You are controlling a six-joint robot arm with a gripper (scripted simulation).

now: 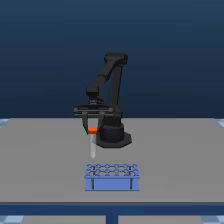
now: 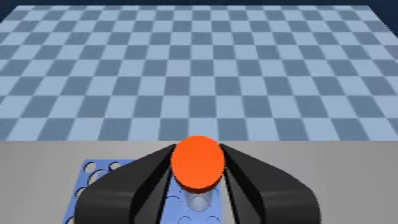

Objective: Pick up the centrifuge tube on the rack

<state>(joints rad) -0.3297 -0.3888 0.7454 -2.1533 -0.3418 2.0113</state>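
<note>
This is a computer-rendered lab bench rather than a real room. Surfaces are flat and untextured: a plain grey table (image 1: 45, 160) under a smooth dark-blue backdrop (image 1: 50, 50), and in the wrist view a blue checkered floor (image 2: 195, 75) stretching away beyond the table edge. The lab flavour comes from a light-blue tube rack (image 1: 112, 176) and a black robot arm (image 1: 111, 100) bolted to the tabletop.
</note>
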